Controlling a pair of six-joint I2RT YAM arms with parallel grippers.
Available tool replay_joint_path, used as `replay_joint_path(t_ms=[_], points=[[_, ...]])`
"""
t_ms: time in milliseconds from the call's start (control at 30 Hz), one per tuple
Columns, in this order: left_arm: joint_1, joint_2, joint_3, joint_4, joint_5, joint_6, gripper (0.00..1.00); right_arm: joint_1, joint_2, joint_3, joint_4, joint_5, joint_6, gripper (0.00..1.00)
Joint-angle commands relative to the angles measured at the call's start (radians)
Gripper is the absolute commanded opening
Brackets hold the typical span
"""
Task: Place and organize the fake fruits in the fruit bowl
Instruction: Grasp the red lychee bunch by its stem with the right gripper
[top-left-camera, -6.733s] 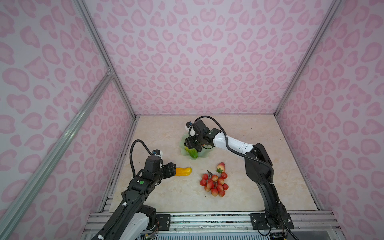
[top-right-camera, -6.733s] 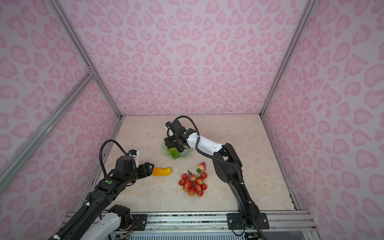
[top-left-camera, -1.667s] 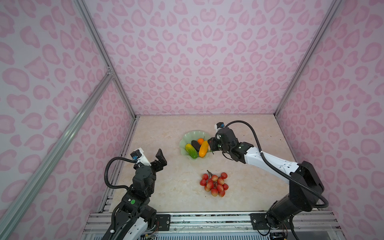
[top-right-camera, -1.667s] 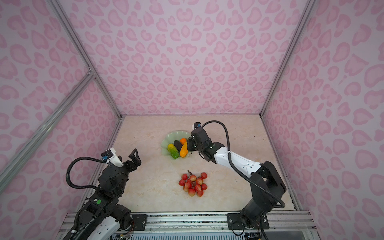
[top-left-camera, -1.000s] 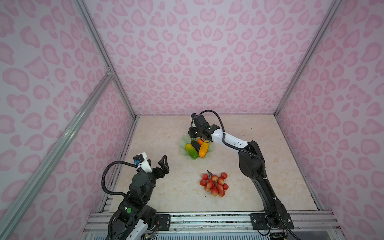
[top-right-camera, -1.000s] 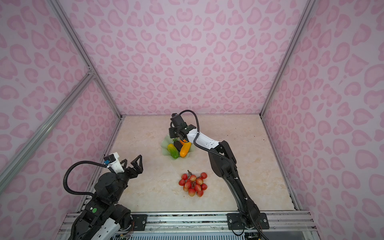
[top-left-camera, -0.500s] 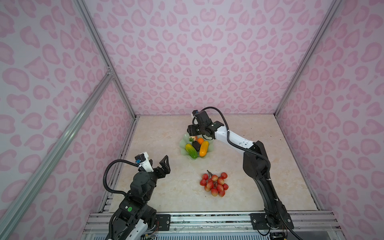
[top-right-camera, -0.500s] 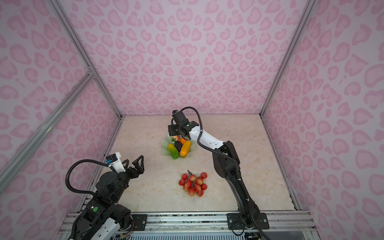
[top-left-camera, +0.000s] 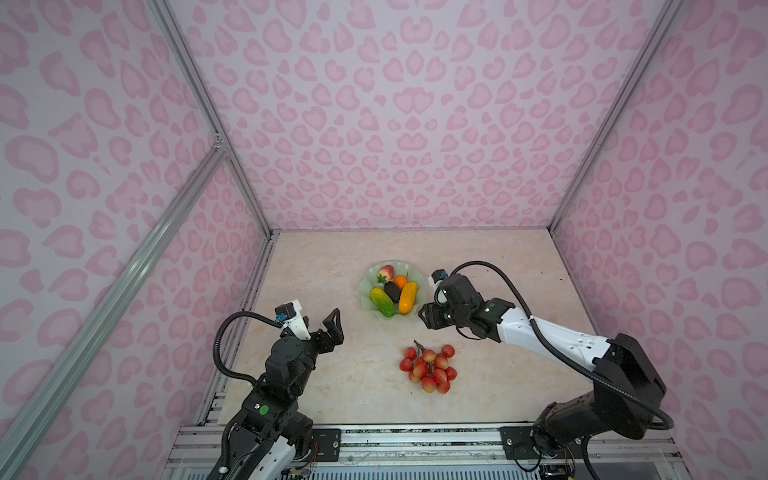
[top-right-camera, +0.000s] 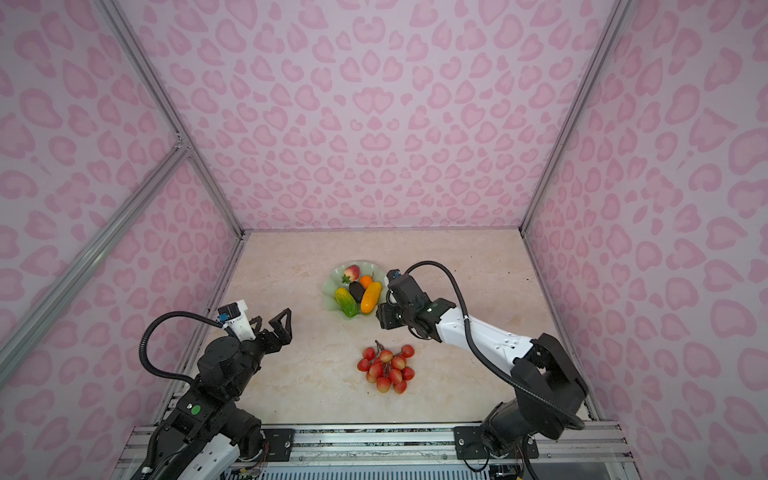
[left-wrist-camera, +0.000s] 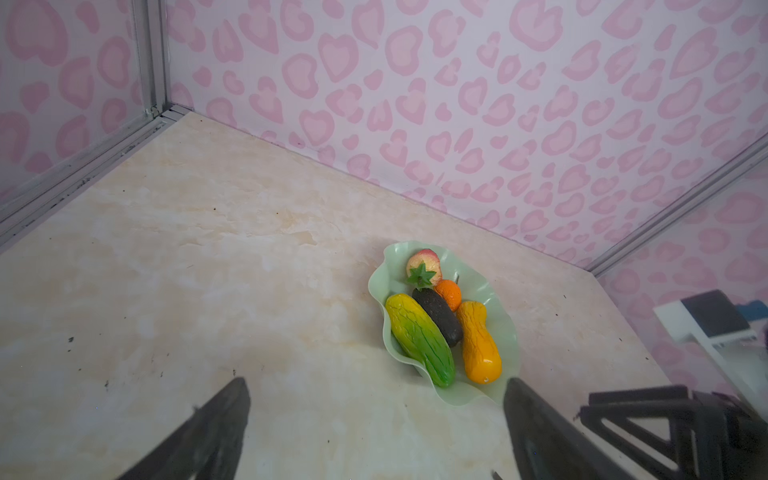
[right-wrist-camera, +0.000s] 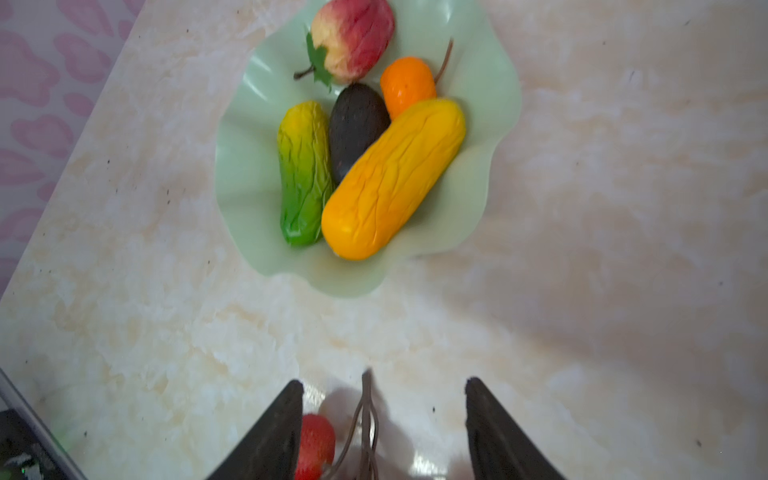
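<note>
Fingers (right-wrist-camera: 282, 419) of the right gripper (top-left-camera: 424, 318) stand partly apart and empty, just beside the fruit bowl (top-left-camera: 365, 291), which holds five fake fruits (top-left-camera: 407, 297). The right arm (top-left-camera: 540, 332) stretches low. The berry bunch (top-left-camera: 430, 368) lies on the table (top-left-camera: 332, 270). The left gripper (top-left-camera: 323, 328) is raised, wide apart and empty.

1 pale mint-green glossy bowl with a wavy rim (top-left-camera: 367, 285). 6 plastic toy fruits, 1 of each kind: 1 red strawberry (top-left-camera: 386, 273), 1 small orange ball (top-left-camera: 401, 281), 1 dark rough oval (top-left-camera: 392, 291), 1 yellow-green wrinkled oblong (top-left-camera: 382, 302), 1 orange-yellow oblong (top-left-camera: 407, 297), 1 bunch of red berries on a brown stem (top-left-camera: 430, 368).
</note>
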Motion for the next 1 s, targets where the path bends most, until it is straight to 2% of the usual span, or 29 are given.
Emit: replay_joint_path(t_ms=[0,200,567,967], points=[[0.001,0.019,0.013,0.047,0.018,-0.005,0.96,0.07,-0.094,-0.092,-0.047,0.039,0.073,0.63],[0.001,0.032,0.013,0.05,0.03,-0.014,0.96,0.165,-0.19,-0.19,-0.064,0.101,0.176,0.63],[0.001,0.023,0.011,0.036,0.039,-0.022,0.96,0.212,-0.042,-0.154,0.003,0.08,0.18,0.61],[0.001,0.027,0.013,0.034,0.039,-0.019,0.96,0.222,0.001,-0.137,0.008,0.117,0.193,0.34]])
